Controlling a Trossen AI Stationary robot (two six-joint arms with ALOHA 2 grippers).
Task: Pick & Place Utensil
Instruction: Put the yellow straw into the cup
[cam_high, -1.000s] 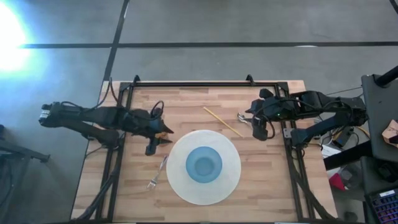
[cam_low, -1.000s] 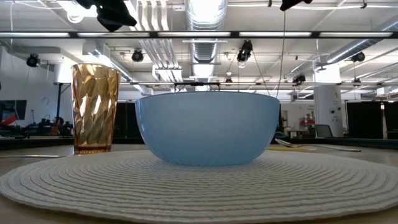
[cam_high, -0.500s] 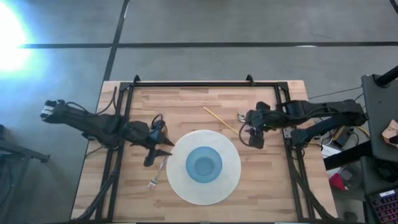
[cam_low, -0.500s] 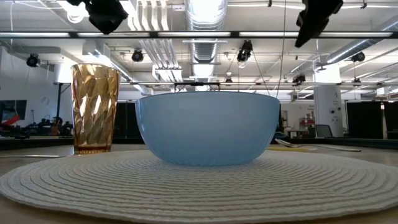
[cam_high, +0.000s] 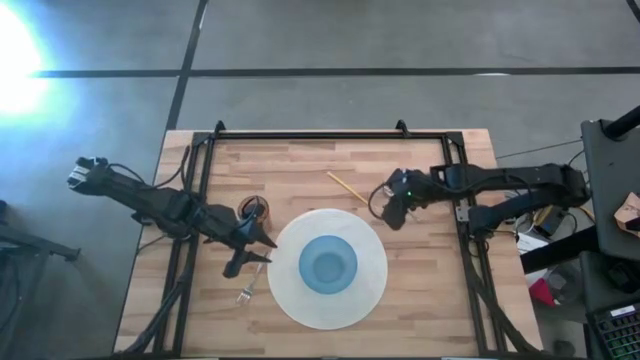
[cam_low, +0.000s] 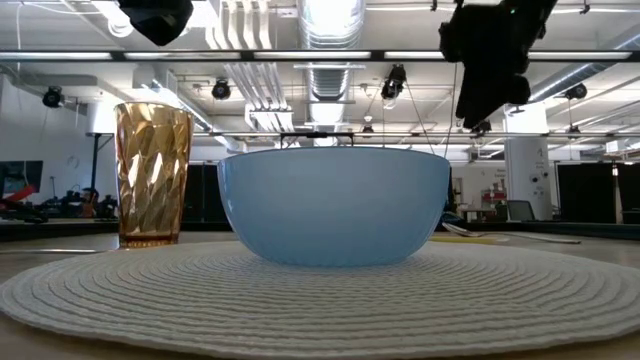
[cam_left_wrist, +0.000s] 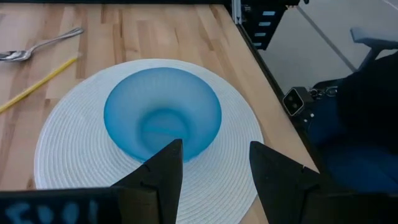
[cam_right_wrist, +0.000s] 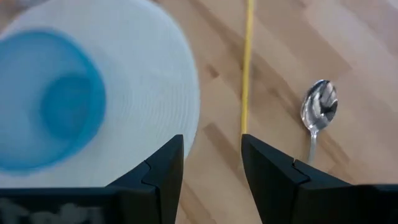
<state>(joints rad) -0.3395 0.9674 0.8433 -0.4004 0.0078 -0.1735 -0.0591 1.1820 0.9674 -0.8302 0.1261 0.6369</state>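
A silver fork lies on the wood just left of the white round placemat. A silver spoon and a thin yellow stick lie right of the placemat's far side. My left gripper is open and hovers over the placemat's left edge, beside the fork's handle end. It touches nothing. My right gripper is open too. It hangs above the table at the placemat's far right rim, between the stick and the mat. In the high view my right arm covers the spoon.
A blue bowl stands in the middle of the placemat. An amber ribbed cup stands upright on the wood beyond my left gripper. Black rails frame the tabletop. Bare wood lies along the far side and near the right edge.
My left gripper moved toward the near edge, uncovering the amber cup, and now sits over the fork's handle end. My right gripper moved left toward the placemat and came lower, now covering the spoon from above. No object moved.
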